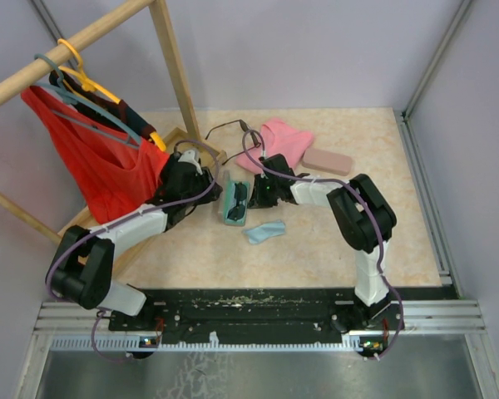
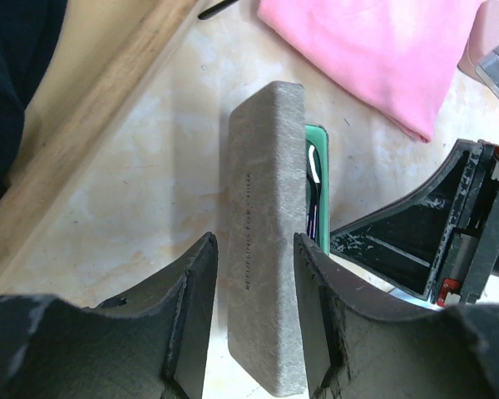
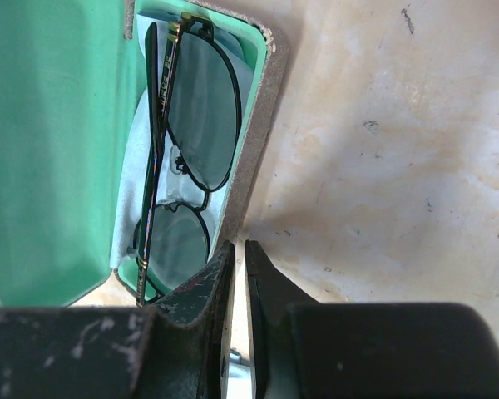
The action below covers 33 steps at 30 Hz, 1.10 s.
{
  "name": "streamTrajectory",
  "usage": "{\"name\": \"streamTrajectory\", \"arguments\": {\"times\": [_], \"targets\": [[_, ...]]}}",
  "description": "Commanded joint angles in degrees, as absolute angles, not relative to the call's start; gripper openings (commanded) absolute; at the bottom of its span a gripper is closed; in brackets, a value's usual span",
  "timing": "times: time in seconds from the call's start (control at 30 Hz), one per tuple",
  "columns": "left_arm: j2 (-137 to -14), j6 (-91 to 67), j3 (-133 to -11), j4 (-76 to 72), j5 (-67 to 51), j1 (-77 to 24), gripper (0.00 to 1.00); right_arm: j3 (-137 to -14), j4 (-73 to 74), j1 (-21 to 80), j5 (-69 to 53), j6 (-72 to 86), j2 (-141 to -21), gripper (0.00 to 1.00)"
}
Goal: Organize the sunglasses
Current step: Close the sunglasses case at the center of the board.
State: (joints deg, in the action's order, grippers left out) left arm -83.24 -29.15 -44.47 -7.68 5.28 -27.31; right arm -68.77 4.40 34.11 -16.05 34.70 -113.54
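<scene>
My left hand (image 2: 256, 249) is open over the grey lid (image 2: 266, 216), which stands on edge. That view hides nearly all of the case's inside and shows only a green sliver.

The right wrist view opens it up. The sunglasses (image 3: 191, 133) lie folded in the green-lined case (image 3: 256, 116) on a pale cloth (image 3: 137, 166), the lower lens partly behind my right hand (image 3: 239, 253). That hand's fingers are all but together with nothing between them, just beside the case's rim over the bench (image 3: 382, 166). I cannot tell whether they touch it.

From above, both hands crowd the case and the sunglasses are only a dark smudge. A thin dark line (image 1: 224, 126) by the rack (image 1: 170, 50) is too fine to identify.
</scene>
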Motion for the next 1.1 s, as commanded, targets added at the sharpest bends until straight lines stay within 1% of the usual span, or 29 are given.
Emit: {"name": "streamTrajectory", "arguments": {"times": [0.0, 0.2, 0.67, 1.07], "targets": [[-81.7, -30.3, -42.3, -13.3, 1.2, -25.4, 0.47, -70.6, 4.8, 34.5, -15.5, 33.2, -115.1, 0.11], [-83.0, -30.7, -41.6, -15.2, -1.6, -24.8, 0.44, -70.5, 4.8, 34.5, -15.5, 33.1, -115.0, 0.11], [-84.2, -31.3, -40.7, -17.2, -3.6, -24.6, 0.43, -70.2, 4.8, 34.5, -15.5, 33.0, -114.9, 0.11], [-86.9, -31.4, -40.7, -18.3, -6.0, -24.6, 0.33, -70.5, 4.7, 34.5, -15.6, 33.0, -115.0, 0.11]]}}
